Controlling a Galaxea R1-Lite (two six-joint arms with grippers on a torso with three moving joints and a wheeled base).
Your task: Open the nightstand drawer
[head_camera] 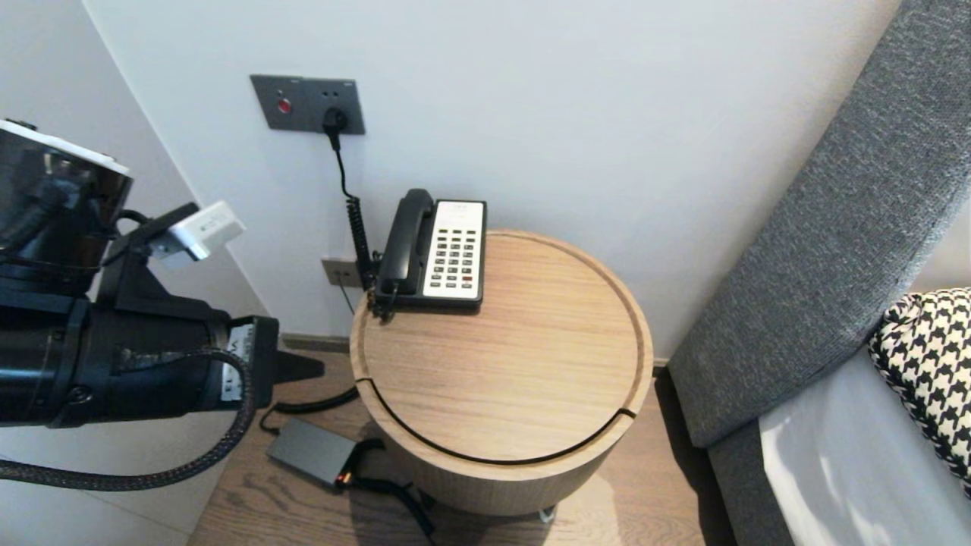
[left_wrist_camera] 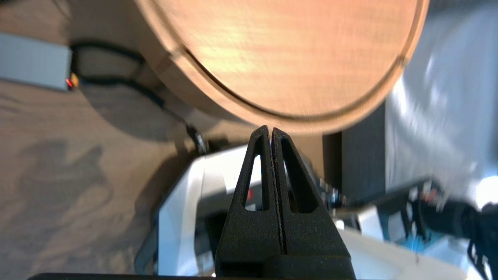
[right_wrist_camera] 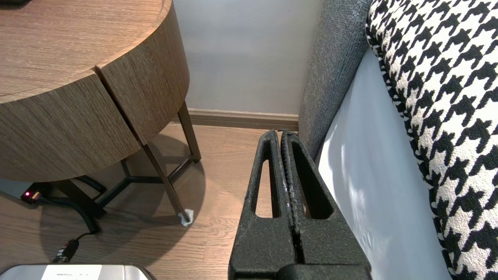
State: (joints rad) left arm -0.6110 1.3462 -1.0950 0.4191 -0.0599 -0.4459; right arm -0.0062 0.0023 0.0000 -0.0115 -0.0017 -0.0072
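Note:
A black and white desk telephone with its handset on the cradle sits at the far left edge of a round wooden side table. My left gripper hangs in the air to the left of the table, about level with its top, shut with nothing between its fingers. In the left wrist view the left gripper points at the table's rim. My right gripper is parked low between the table and the bed, shut and empty.
A coiled cord runs from the phone up to a grey wall socket panel. A grey power adapter with cables lies on the floor left of the table. A grey headboard and houndstooth pillow stand on the right.

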